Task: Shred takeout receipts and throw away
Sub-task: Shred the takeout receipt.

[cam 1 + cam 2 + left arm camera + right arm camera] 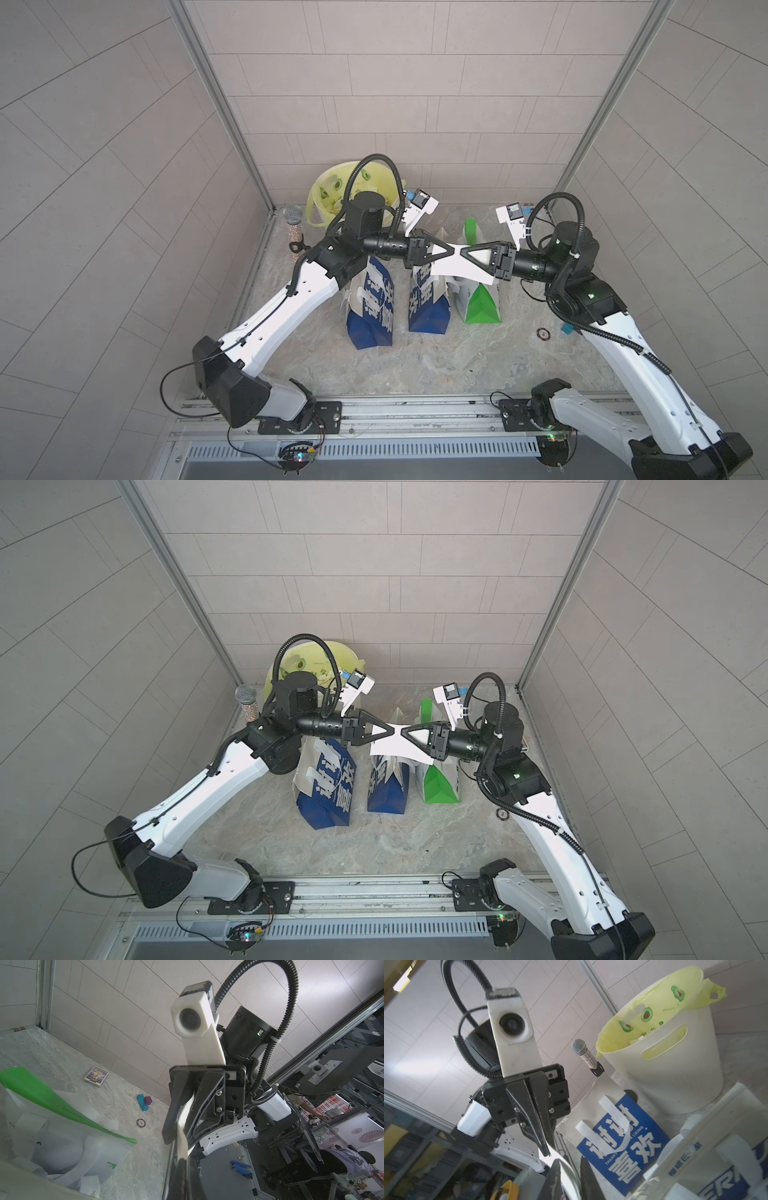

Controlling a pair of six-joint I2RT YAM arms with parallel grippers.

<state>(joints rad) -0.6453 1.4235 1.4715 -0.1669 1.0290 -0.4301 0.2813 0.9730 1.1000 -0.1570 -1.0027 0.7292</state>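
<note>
Top views show the left jaws and the right jaws pinching one receipt (pixel 456 268) (pixel 398 746), likely to rip it.

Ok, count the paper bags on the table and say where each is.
3, side by side: left blue bag, middle blue bag, green-and-white bag on the right. Others may be hidden.

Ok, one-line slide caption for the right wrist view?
Shared grip: left gripper and right gripper both pinch one white receipt; blue bag and lined bin beyond.
</note>
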